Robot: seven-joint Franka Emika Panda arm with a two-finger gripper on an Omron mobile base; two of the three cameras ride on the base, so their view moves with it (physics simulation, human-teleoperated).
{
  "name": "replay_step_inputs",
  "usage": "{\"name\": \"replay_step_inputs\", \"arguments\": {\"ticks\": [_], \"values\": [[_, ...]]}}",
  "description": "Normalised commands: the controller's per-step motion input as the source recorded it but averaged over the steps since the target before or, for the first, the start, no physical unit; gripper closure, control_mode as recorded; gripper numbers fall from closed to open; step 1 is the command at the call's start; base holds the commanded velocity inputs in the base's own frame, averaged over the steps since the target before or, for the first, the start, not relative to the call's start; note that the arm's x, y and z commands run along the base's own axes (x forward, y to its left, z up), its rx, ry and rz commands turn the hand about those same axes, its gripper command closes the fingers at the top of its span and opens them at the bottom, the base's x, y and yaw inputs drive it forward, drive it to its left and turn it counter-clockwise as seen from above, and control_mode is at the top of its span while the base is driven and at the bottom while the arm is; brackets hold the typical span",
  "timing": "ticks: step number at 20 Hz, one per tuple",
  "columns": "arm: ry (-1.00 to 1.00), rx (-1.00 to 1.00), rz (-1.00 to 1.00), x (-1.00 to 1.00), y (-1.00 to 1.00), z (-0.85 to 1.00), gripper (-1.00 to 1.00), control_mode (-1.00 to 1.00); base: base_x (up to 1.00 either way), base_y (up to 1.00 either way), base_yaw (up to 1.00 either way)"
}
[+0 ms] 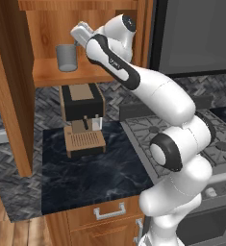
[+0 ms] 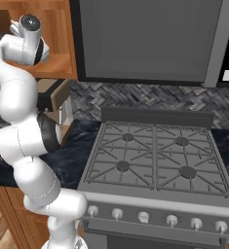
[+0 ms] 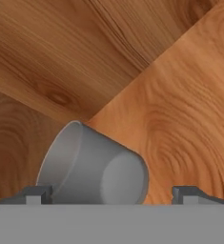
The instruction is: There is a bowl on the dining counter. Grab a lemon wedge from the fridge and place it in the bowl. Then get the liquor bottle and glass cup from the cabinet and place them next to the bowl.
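The cabinet (image 1: pixel 52 72) is an orange-brown wooden wall cupboard with its door swung open to the left. On its shelf stands the glass cup (image 1: pixel 66 57), a plain grey tumbler. My gripper (image 1: pixel 75 42) reaches into the cabinet just right of the cup and slightly above it. In the hand view the glass cup (image 3: pixel 94 167) appears tilted and close ahead, between the open fingertips (image 3: pixel 37 194) and nearer the left one. My gripper (image 3: pixel 112 194) is open and holds nothing. Wooden cabinet walls (image 3: pixel 170 95) lie behind the cup.
A coffee machine (image 1: pixel 83 120) stands on the dark marble worktop (image 1: pixel 95 178) under the cabinet. The open cabinet door (image 1: pixel 11 96) hangs at the left. A stove (image 2: pixel 155 155) sits to the right, with a dark appliance (image 2: pixel 145 39) above it. Wooden drawers (image 1: pixel 107 211) run below.
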Motion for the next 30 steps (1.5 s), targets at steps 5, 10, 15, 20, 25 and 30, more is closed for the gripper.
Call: {"name": "replay_step_inputs", "arguments": {"ticks": [5, 10, 15, 20, 25, 30], "values": [[0.0, 0.04, 0.0, 0.17, -0.02, 0.03, -1.0, -1.0, 0.0, 0.0, 0.0], [0.0, 0.0, 0.0, 0.28, 0.05, 0.0, -1.0, -1.0, 0.0, 0.0, 0.0], [0.0, 0.0, 0.0, 0.26, 0.16, 0.0, -1.0, -1.0, 0.0, 0.0, 0.0], [0.01, 0.0, 0.0, 0.11, 0.27, 0.0, -1.0, -1.0, 0.0, 0.0, 0.0], [0.04, 0.0, 0.0, 0.07, 0.37, 0.0, -1.0, -1.0, 0.0, 0.0, 0.0], [0.06, 0.0, 0.0, 0.18, 0.3, 0.0, -1.0, -1.0, 0.0, 0.0, 0.0]]}}
